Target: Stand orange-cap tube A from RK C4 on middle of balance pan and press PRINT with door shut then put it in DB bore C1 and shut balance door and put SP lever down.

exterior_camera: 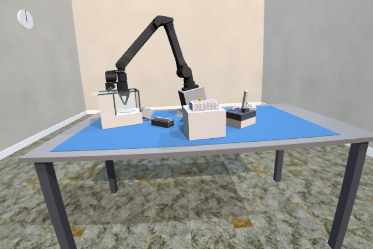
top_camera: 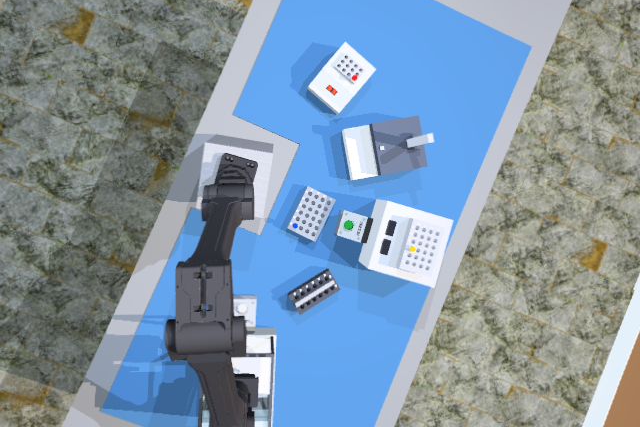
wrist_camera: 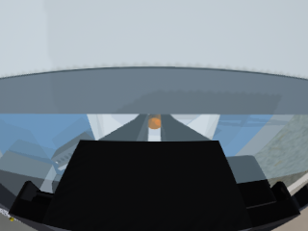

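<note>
One arm gripper (exterior_camera: 124, 104) (wrist_camera: 154, 124), fingers apparently closed on tube A (exterior_camera: 125, 107) (wrist_camera: 154, 123), orange-capped, low inside the glass box of the balance (exterior_camera: 120, 120) (top_camera: 266, 332), over its pan (exterior_camera: 130, 110). One SP lever (top_camera: 419, 140) (exterior_camera: 245, 100), raised. One yellow-capped tube (top_camera: 412, 249) (exterior_camera: 200, 99), in the mixer (top_camera: 375, 242) (exterior_camera: 204, 125).
</note>
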You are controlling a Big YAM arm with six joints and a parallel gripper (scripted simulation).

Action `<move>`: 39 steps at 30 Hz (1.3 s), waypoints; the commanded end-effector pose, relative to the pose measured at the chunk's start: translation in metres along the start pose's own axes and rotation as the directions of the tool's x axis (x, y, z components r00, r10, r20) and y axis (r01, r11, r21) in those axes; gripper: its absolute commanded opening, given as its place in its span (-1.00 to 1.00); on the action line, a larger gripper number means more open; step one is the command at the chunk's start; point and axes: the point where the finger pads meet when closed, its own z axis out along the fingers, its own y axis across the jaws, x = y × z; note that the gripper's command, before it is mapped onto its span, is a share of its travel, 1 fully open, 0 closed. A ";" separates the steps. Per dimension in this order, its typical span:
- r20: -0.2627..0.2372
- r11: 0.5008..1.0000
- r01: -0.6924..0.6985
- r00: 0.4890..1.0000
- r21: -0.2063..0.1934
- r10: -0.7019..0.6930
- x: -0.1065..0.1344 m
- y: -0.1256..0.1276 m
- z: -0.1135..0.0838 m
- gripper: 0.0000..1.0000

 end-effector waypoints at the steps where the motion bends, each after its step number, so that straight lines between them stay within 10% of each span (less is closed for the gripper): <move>1: 0.008 1.000 0.004 1.000 0.002 -0.004 0.000 -0.005 0.000 -0.82; 39: 0.026 1.000 0.000 1.000 -0.001 0.000 -0.011 0.000 -0.011 -0.82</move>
